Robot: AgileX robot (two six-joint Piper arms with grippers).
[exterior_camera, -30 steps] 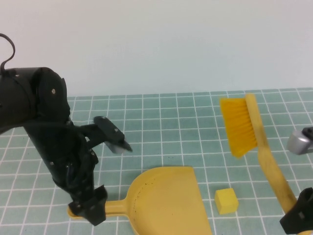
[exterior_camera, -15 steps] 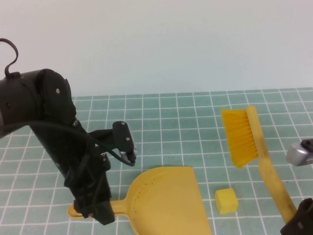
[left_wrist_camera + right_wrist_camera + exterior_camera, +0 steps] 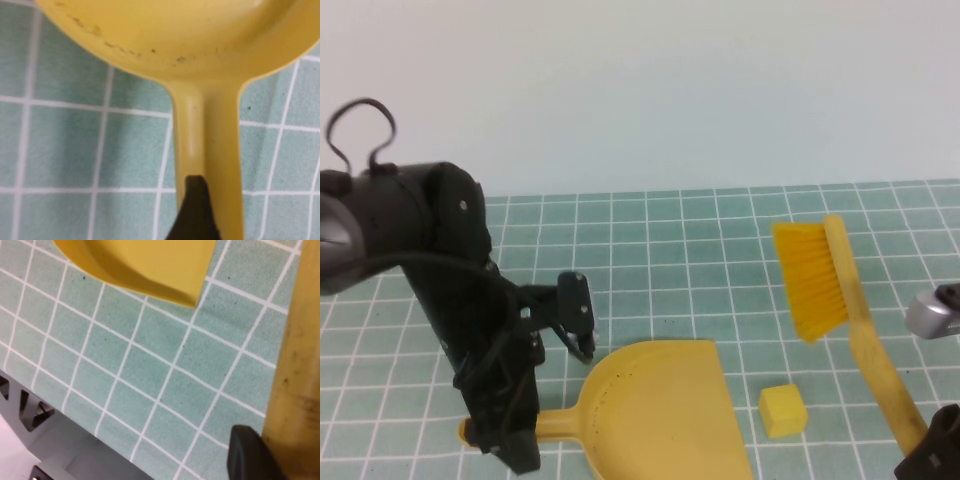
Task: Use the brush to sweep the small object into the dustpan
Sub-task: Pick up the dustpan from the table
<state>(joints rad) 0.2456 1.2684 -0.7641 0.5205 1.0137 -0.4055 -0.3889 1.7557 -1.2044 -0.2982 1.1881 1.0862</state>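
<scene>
- Small object (image 3: pixel 783 410) on tiled mat (image 3: pixel 720 260), just right of dustpan (image 3: pixel 660 410), apart from it; not swept yet.
- Brush (image 3: pixel 820 290) up behind the object, bristles off mat.
- Right gripper (image 3: pixel 932 452) pinches brush handle.
- Left gripper (image 3: pixel 510 440) at dustpan handle; grip: can't tell.
- Nothing blocks the sweep path.

Dustpan (image 3: pixel 655 405) front (its scoop end) runs off the frame's edge.

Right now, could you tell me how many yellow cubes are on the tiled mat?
1. The small yellow cube lies on the mat between the dustpan and the brush. No other cube shows, though one could be hidden behind the left arm.
</scene>
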